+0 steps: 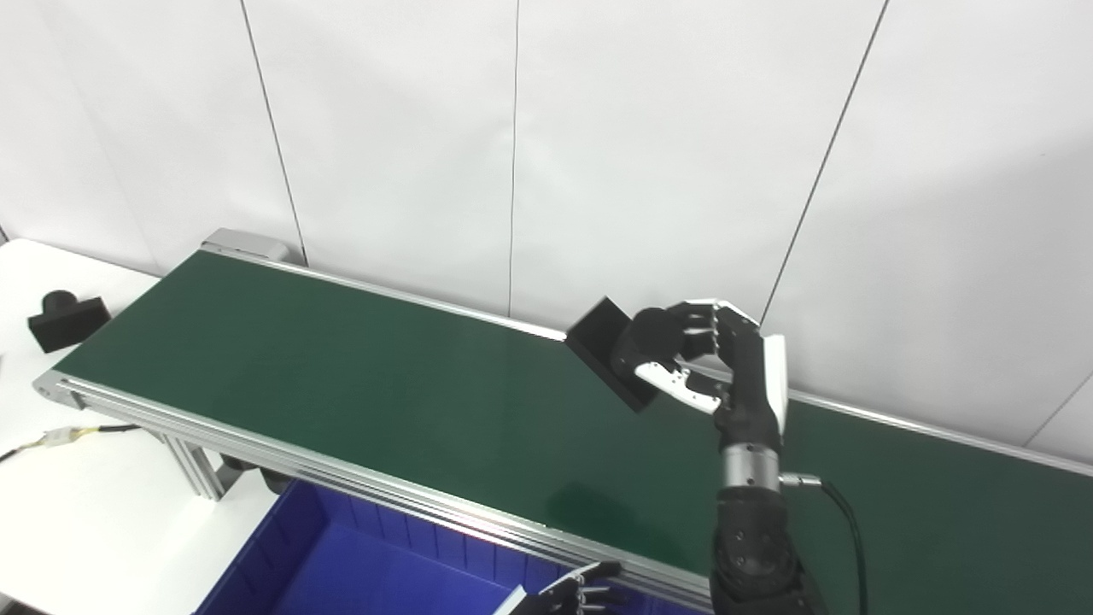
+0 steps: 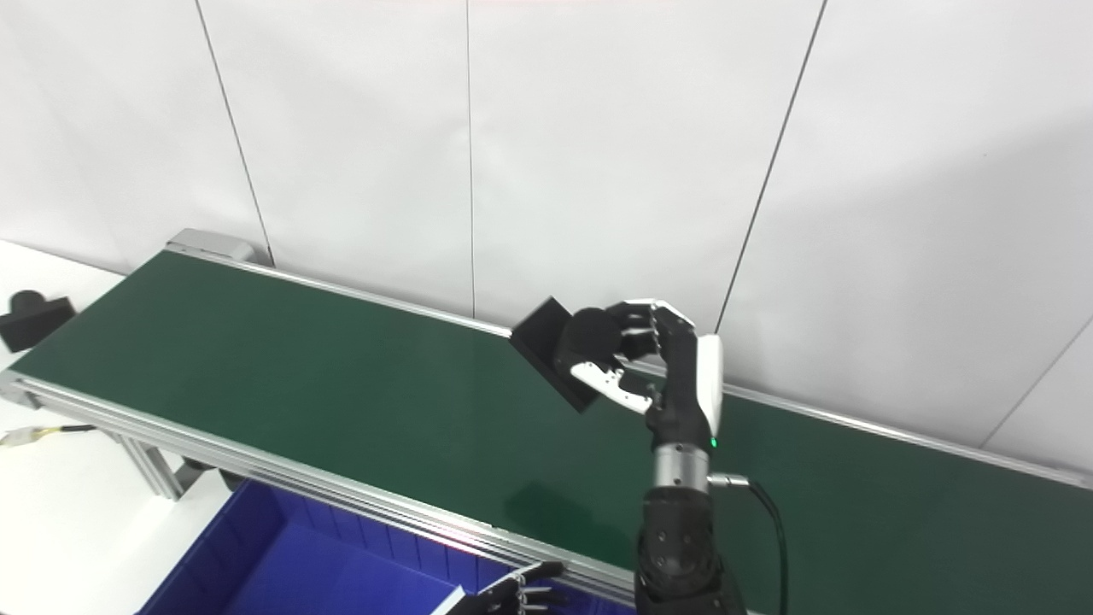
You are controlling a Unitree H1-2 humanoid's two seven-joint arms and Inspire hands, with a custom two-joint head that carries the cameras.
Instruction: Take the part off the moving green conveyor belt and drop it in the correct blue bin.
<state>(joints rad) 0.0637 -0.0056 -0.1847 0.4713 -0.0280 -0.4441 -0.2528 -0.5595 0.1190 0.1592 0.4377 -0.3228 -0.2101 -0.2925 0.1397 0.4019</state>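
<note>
At six o'clock the left hand peeks in over the blue bin, its grip impossible to judge. The right hand is closed around a black part, held above the green conveyor belt toward three o'clock.

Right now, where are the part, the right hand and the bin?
part [image 1: 602, 346], left eye view, its flat plate.
right hand [image 1: 717, 359], left eye view, its palm.
bin [image 1: 341, 564], left eye view, its bare floor.
</note>
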